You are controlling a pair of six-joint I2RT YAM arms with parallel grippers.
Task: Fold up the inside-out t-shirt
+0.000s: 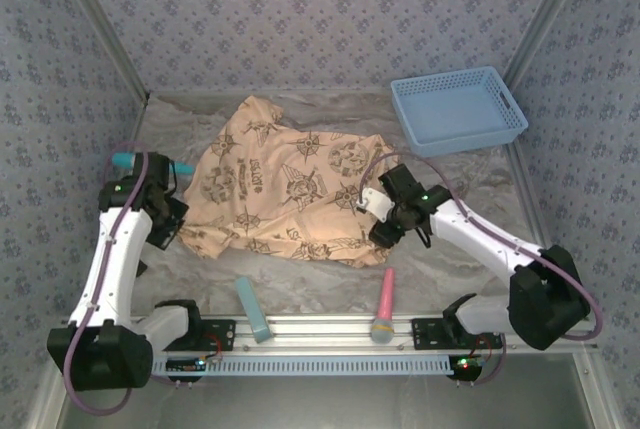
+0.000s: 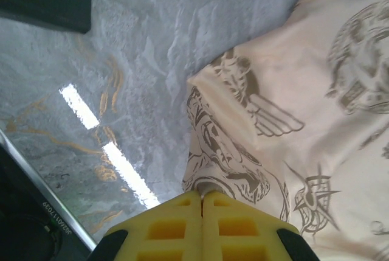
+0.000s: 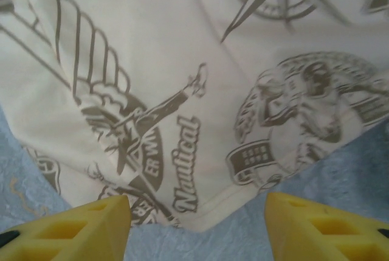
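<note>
Table (image 1: 330, 289): marbled grey, under both grippers.
Inside-out t-shirt (image 1: 280, 184): spread and rumpled between the two grippers, its edges reaching each.
Basket (image 1: 470, 135): blue, beyond the right gripper, well apart from it.
Left gripper (image 2: 202, 195): yellow fingers pressed together, a shirt edge caught at their tips.
Right gripper (image 3: 196, 205): fingers spread wide, straddling a hem corner just ahead.
Pink tool (image 1: 385, 304): behind the right gripper, toward the arm bases.

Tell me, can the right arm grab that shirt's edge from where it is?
Probably yes: its open fingers straddle a hem corner of the t-shirt, with nothing between them and the cloth.
</note>
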